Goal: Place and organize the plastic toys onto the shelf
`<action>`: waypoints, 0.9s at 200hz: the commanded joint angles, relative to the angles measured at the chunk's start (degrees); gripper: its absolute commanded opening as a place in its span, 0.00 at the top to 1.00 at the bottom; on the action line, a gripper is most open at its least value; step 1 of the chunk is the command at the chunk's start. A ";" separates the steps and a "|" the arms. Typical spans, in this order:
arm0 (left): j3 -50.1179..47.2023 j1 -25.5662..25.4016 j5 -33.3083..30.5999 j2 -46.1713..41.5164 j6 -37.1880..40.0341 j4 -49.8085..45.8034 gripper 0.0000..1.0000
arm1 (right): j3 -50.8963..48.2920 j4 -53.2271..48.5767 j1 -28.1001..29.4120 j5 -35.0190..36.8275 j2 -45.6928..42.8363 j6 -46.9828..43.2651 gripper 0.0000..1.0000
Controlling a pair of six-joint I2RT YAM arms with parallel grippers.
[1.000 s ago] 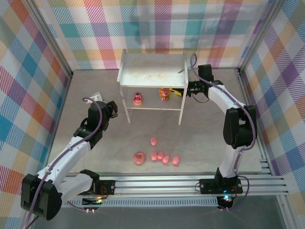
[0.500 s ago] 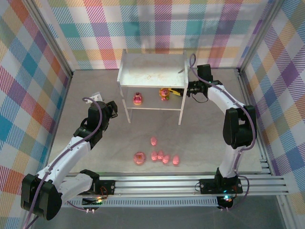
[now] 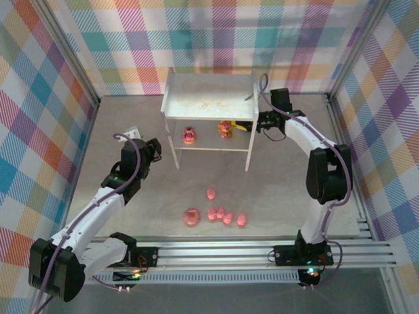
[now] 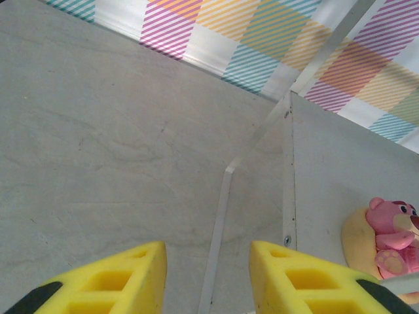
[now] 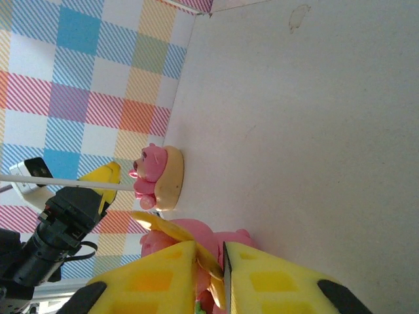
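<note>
**Operator:** Right wrist view: what is the state of the right gripper [image 5: 222, 255]?

**Manual:** Its fingers are nearly together, pinching a thin yellow part of the yellow-orange-red figure [image 5: 196, 234]. That figure stands on the lower tier of the shelf [image 3: 209, 95], toward the right-hand leg [image 3: 249, 147], near the pink-red figure [image 5: 157, 175]. The left gripper [image 4: 208, 254] has its jaws apart and holds nothing.

**Operator:** Procedure?

**Manual:** This is probably a repositioning grip. Keep the thin part centred in the pinch. Move slowly, clear of the leg and the neighbouring figure.

**Operator:** Orientation?

**Manual:** The long axis appears upright, rising off the tier. The fingers hide its facing. Five pig figures [image 3: 226, 216] and the ring donut [image 3: 191, 216] lie on the table [image 3: 275, 196], unshelved.
</note>
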 commanded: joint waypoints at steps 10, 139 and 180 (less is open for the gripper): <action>0.25 0.78 0.75 0.36 0.05 1.99 0.62 | 0.42 -2.97 0.34 -1.89 -1.56 -3.50 0.82; 0.19 0.79 0.95 0.20 -0.11 1.82 0.62 | -1.29 -5.89 0.20 -2.60 -4.32 -6.94 0.82; 0.16 0.81 0.85 0.10 -0.08 1.84 0.62 | -1.53 -5.73 0.16 -1.88 -4.81 -7.00 0.68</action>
